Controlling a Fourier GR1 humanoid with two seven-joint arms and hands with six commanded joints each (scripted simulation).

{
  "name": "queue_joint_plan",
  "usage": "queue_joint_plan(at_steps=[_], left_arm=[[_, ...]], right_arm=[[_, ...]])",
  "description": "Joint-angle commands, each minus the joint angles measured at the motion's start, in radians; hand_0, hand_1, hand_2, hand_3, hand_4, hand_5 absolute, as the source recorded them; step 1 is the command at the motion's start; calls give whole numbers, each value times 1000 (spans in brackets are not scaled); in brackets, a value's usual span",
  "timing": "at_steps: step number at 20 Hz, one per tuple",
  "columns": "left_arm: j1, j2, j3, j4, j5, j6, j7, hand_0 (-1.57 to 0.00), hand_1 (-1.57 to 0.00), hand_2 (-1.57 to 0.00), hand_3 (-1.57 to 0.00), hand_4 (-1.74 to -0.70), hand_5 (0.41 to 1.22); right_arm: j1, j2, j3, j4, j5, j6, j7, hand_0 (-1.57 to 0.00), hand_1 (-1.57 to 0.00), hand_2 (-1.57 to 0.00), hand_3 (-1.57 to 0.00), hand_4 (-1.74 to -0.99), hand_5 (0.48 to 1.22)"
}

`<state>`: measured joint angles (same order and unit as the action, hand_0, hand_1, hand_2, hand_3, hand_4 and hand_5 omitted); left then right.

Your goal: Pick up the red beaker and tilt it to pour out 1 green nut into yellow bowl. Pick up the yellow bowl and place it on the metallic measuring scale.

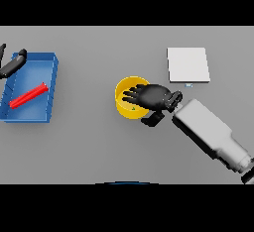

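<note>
The yellow bowl (125, 96) stands near the table's middle with a small green nut (133, 108) inside it. My right hand (155, 97) reaches over the bowl's right side, fingers spread across the opening and thumb below the rim at the lower right. The red beaker (29, 96) lies on its side in the blue tray (53, 77) at the left. My left hand (11, 65) shows at the far left edge by the tray's top corner. The metallic scale (188, 65) is a pale square at the upper right.
Bare grey table lies between the tray and the bowl, and in front of the bowl. My right forearm (211, 132) crosses the lower right area, just below the scale.
</note>
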<state>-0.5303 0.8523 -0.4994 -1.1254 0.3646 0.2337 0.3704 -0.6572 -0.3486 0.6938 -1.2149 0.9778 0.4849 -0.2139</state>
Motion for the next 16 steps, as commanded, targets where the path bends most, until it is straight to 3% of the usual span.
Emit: queue_joint_plan(at_steps=[1, 7, 9, 10, 12, 14, 16], left_arm=[[5, -2, -4, -14, 0, 5, 5, 1, 1, 1, 1, -717, 684], [19, 10, 2, -26, 2, 9, -18, 1, 1, 1, 1, -713, 686], [20, 13, 5, -22, 3, 8, -19, 1, 1, 1, 1, -714, 691], [26, 15, 9, -22, 11, -1, -27, 1, 1, 1, 1, -716, 692], [16, 15, 6, -30, 5, 8, -14, 1, 1, 1, 1, -719, 692], [18, 18, 6, -26, 3, 5, -21, 1, 1, 1, 1, -722, 696], [28, 16, 6, -32, 7, 9, -25, 1, 1, 1, 1, -725, 699]], right_arm=[[-9, 10, 5, 14, -1, 8, -1, 1, 1, 1, 1, -1275, 735], [-15, 48, -7, 48, -23, 54, 44, -3, -16, -19, -43, -1336, 810], [-13, 48, -5, 53, -19, 52, 48, -287, -236, -176, -173, -1387, 873], [-24, 39, -3, 57, -14, 47, 31, -544, -473, -310, -262, -1420, 943], [-20, 35, 4, 49, -16, 42, 18, -914, -869, -695, -456, -1512, 1043], [-16, 33, 5, 48, -23, 34, 6, -1150, -1121, -1010, -716, -1586, 1107], [-17, 28, 8, 43, -29, 30, -4, -1302, -1283, -1164, -941, -1640, 1148]])
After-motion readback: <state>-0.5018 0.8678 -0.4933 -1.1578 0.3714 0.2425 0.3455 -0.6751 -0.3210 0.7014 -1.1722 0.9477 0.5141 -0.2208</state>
